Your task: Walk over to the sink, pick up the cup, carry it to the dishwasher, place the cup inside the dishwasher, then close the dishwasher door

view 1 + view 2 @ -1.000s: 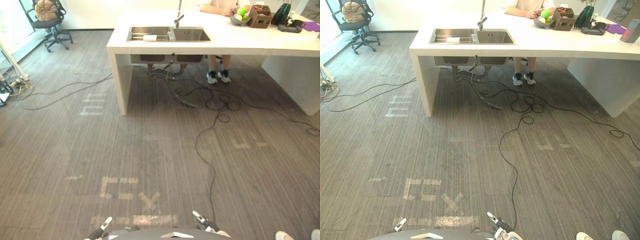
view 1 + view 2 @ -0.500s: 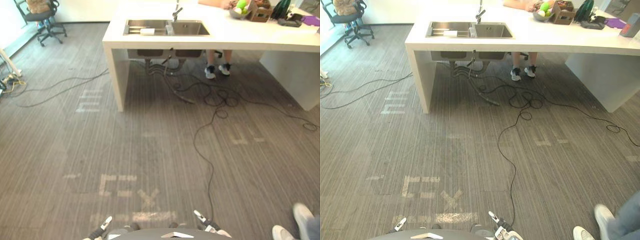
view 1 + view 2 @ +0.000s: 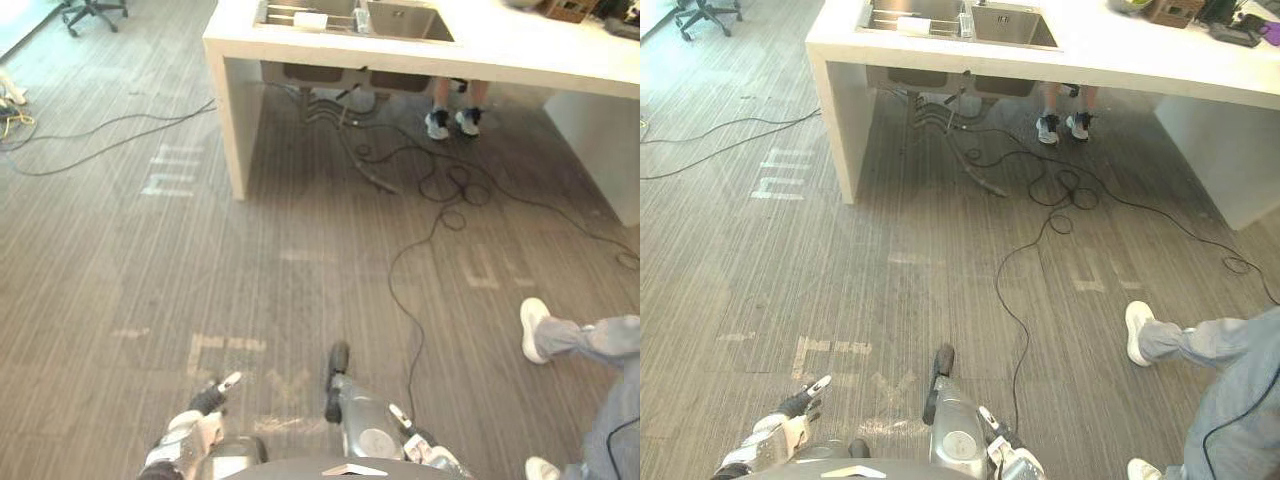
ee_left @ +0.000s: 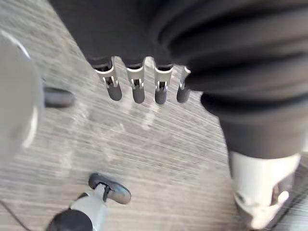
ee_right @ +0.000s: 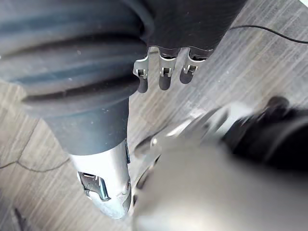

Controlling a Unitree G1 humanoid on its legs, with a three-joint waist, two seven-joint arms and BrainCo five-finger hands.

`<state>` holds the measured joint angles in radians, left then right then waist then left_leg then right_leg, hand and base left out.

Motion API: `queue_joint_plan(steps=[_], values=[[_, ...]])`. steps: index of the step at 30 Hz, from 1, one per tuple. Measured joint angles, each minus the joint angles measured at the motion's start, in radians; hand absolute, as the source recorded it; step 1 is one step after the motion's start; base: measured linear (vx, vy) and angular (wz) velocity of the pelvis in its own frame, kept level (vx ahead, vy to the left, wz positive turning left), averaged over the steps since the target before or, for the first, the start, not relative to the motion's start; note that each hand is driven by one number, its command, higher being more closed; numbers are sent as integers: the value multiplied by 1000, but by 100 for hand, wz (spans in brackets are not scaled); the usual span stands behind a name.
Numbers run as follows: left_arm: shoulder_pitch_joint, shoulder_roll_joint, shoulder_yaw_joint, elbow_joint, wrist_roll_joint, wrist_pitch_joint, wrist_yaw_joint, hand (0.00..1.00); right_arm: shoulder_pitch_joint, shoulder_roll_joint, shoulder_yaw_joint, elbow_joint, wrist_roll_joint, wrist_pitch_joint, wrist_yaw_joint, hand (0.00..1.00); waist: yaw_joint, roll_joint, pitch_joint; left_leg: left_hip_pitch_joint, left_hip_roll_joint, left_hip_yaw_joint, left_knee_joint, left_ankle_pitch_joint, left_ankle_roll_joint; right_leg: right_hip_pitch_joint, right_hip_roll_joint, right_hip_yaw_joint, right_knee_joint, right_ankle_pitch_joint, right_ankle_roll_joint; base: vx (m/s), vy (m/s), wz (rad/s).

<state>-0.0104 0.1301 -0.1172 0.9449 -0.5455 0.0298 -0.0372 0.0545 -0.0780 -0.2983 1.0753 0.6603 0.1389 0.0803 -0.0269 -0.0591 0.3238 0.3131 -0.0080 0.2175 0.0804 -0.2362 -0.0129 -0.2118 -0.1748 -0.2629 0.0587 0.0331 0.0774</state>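
Okay, change: my view has moved forward and tipped down since half a second ago, so the counter [image 3: 520, 55] and sink [image 3: 405, 22] now sit at the top edge. The camera moved, not the things.
New: a person's leg [image 3: 585, 335] has stepped in on the right.
Meaning: I judge I'm mid-walk, with the sink not reached.
Cup [image 3: 966, 20]: probably the small pale thing on the rack in the left basin.
Axis: looks horizontal, but it's too small to be sure.
Left hand [image 4: 137, 86]: fingers straight, empty.
Right hand [image 5: 163, 72]: fingers loose, empty.
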Motion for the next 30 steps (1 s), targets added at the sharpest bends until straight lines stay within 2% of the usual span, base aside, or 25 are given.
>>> queue_joint_plan(steps=[1, 2, 4, 5, 6, 7, 8, 9, 10, 12, 14, 15, 17, 18, 19, 21, 22, 23, 24, 25, 26, 27, 28, 29, 30], values=[[2, -22, 5, -16, -7, -9, -9, 0, 30, 14, -11, 1, 6, 12, -1, 0, 1, -1, -2, 32, 7, -5, 31, -56, -23, 13, 3, 2, 12, 59, -28, 554, -262, 5], [5, -54, 5, -26, -19, -14, -25, 0, 45, 1, -36, -5, 7, 17, 0, 0, -14, 44, -16, 39, 55, -4, 47, -100, -35, -13, 27, -16, 92, 96, -46, 588, -263, 6], [16, -99, -1, -33, -20, -20, -44, 0, 72, -19, -46, -26, 12, 18, 1, 0, -37, 107, -51, 35, 108, -6, 56, -125, -1, -50, 71, -41, 161, 80, -67, 636, -265, 5], [14, -116, 1, -38, -21, -33, -58, 0, 73, -3, -80, -35, 9, 16, 3, 0, -33, 106, -54, -4, 131, -4, 181, -58, -48, -58, 75, -51, 216, 45, -137, 656, -310, -8], [18, -122, 1, -44, -21, -33, -60, 0, 70, -1, -84, -34, 4, 15, 3, 0, -32, 102, -55, -28, 140, -6, 250, -25, -64, -47, 75, -51, 229, 28, -142, 763, -376, -12], [29, -130, 1, -77, -24, -34, -65, 0, 70, 0, -88, -37, -12, 11, 6, 0, -37, 101, -54, -73, 162, -24, 392, 63, -116, 3, 81, -56, 235, -11, -148, 593, -288, 2], [51, -132, 0, -110, -42, -44, -78, 0, 69, -3, -77, -37, -40, -8, 15, 0, -36, 101, -54, -133, 187, -47, 565, 198, -184, 61, 86, -57, 218, -50, -152, 579, -249, 7], [57, -132, -2, -127, -44, -53, -80, 0, 67, -11, -61, -36, -55, -20, 25, 0, -35, 103, -55, -178, 212, -51, 670, 242, -194, 96, 95, -55, 200, -67, -154, 521, -167, 3], [62, -130, -2, -171, -52, -65, -75, 0, 56, -25, -36, -36, -86, -38, 39, 0, -31, 106, -55, -266, 267, -34, 869, 223, -173, 166, 123, -53, 155, -81, -157, 509, -157, -3], [70, -121, -4, -240, -63, -72, -61, 0, 33, -51, 2, -33, -94, -50, 48, 0, -21, 106, -50, -369, 305, -6, 997, 138, -120, 280, 148, -56, 87, -97, -157, 504, -148, -12], [73, -112, -15, -334, -82, -70, -44, 0, 0, -58, 26, -33, -47, -51, 50, 0, 10, 100, -47, -456, 280, 26, 874, 71, -96, 341, 148, -46, 44, -107, -149, 362, -72, -30], [73, -107, -30, -403, -89, -67, -32, 0, -31, -60, 52, -37, -11, -49, 52, 0, 19, 98, -47, -508, 240, 41, 692, 63, -83, 361, 144, -36, 20, -115, -146, 400, 36, -35], [78, -105, -46, -492, -101, -66, -14, 0, -68, -57, 93, -41, 11, -48, 55, 0, 33, 96, -46, -538, 157, 25, 309, 121, -87, 382, 133, -10, -1, -129, -133, 388, 87, -38], [85, -108, -46, -535, -104, -61, -3, 0, -75, -58, 112, -53, 10, -48, 52, 0, 42, 101, -45, -538, 125, 11, 99, 190, -116, 408, 131, 5, -9, -140, -115, 410, 158, -39], [79, -109, -42, -550, -108, -58, 10, 0, -72, -49, 98, -57, 8, -44, 45, 0, 52, 108, -37, -542, 116, -3, 22, 204, -117, 447, 129, 17, -17, -160, -88, 503, 206, -34], [73, -109, -41, -546, -109, -55, 20, 0, -54, -56, 80, -59, 4, -34, 41, 0, 50, 116, -37, -544, 115, 22, 28, 202, -113, 507, 126, 21, -12, -206, -58, 433, 236, -14], [70, -109, -42, -541, -108, -61, 22, 0, -22, -73, 79, -59, 3, -11, 41, 0, 48, 146, -54, -528, 127, 32, 40, 230, -63, 562, 138, 32, 10, -278, -37, 520, 311, 1], [55, -99, -36, -540, -107, -66, 25, 0, -8, -74, 76, -56, 3, 1, 39, 0, 48, 137, -58, -524, 112, 27, 69, 320, -10, 578, 117, 38, 36, -326, -47, 528, 314, 1], [48, -90, -31, -546, -106, -74, 28, 0, -2, -72, 81, -54, 2, 13, 39, 0, 52, 115, -65, -536, 90, 25, 94, 333, 7, 573, 97, 43, 54, -350, -50, 383, 203, -4], [33, -82, -1, -577, -97, -77, 36, 0, 6, -62, 74, -38, 2, 26, 40, 0, 60, 80, -83, -583, 52, 25, 162, 315, 35, 541, 50, 59, 89, -387, -80, 489, 247, -9], [18, -79, 26, -628, -92, -79, 49, 0, 1, -51, 34, -14, 2, 42, 36, 0, 63, 57, -88, -616, 20, 30, 221, 277, 72, 513, 13, 70, 157, -398, -63, 606, 274, 1], [6, -82, 33, -639, -83, -79, 55, 0, 2, -52, 13, -4, 1, 39, 25, 0, 64, 57, -88, -616, 4, 29, 236, 265, 88, 486, -8, 79, 229, -390, -46, 625, 298, 24], [-14, -78, 36, -677, -79, -77, 59, 0, 13, -58, -31, 3, 2, 26, 16, 0, 56, 57, -88, -575, -31, 35, 239, 227, 113, 387, -67, 115, 500, -337, 46, 598, 293, 20], [-18, -73, 36, -714, -79, -73, 62, 0, 8, -59, -40, 0, 3, 17, 18, 0, 58, 54, -87, -536, -50, 44, 223, 203, 121, 309, -100, 149, 681, -262, 106, 468, 254, 15], [-18, -68, 36, -742, -78, -69, 70, 0, 1, -60, -48, 0, 2, 10, 18, 0, 57, 53, -87, -505, -59, 46, 207, 193, 119, 261, -112, 167, 800, -226, 130, 450, 211, -1]])
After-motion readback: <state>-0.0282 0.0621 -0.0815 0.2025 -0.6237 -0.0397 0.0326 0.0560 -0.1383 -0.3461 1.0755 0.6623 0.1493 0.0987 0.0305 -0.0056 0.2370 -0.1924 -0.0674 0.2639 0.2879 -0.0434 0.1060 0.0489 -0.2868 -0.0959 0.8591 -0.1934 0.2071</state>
